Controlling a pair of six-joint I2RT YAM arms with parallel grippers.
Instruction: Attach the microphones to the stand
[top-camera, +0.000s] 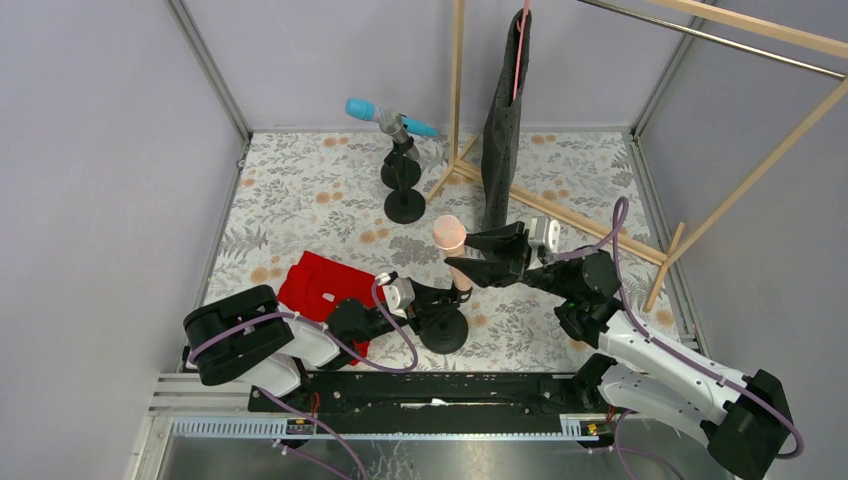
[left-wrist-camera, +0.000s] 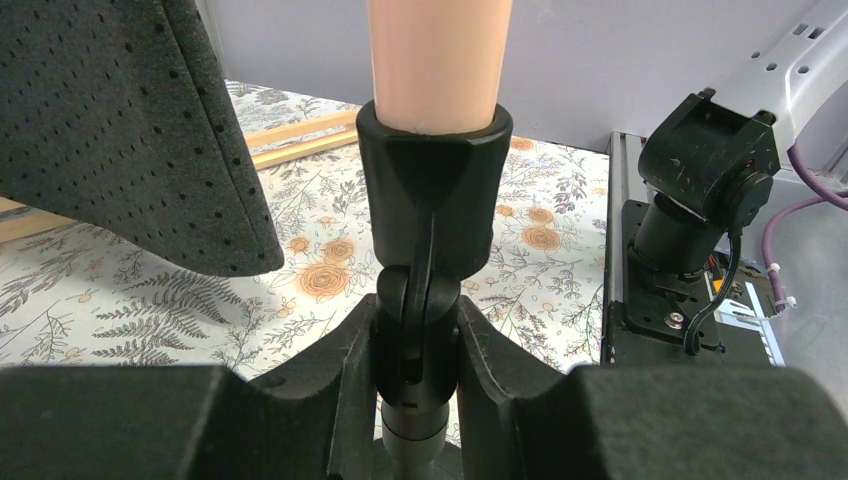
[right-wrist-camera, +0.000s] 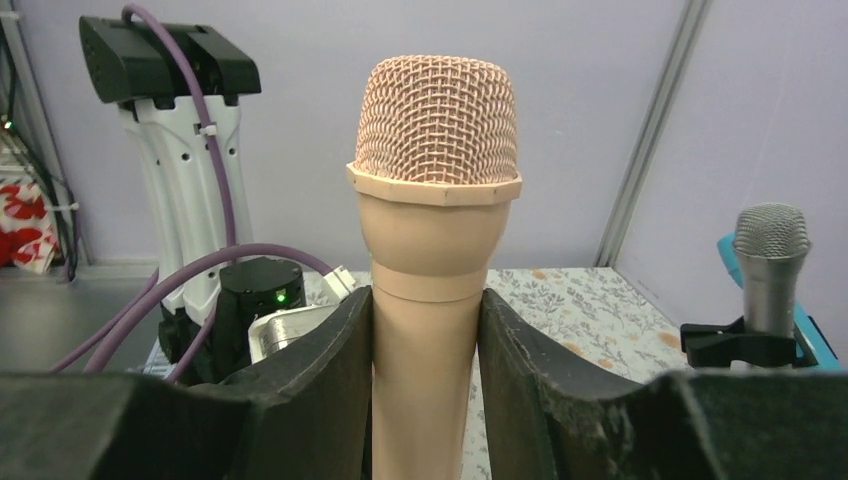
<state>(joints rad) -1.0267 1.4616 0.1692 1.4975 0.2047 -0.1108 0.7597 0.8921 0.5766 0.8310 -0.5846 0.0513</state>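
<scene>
A table cover (top-camera: 300, 190) printed with grey ferns and orange flowers spreads between plain lilac walls (top-camera: 100, 150). A crumpled red cloth (top-camera: 318, 285) with small white marks lies on the near left part of the cover. At the far right stands a pale wooden rack (top-camera: 457, 80), one foot bar running slantwise across the cover toward the right wall, and a long dark grey dotted felt piece (top-camera: 503, 120) hangs upright just beside its post from a pink strap (top-camera: 521, 45), its lower end near the foot bar.

Peach-pink microphone (right-wrist-camera: 435, 250) stands upright, seated in black clip (left-wrist-camera: 433, 175) atop the near stand (top-camera: 445, 332).
</scene>
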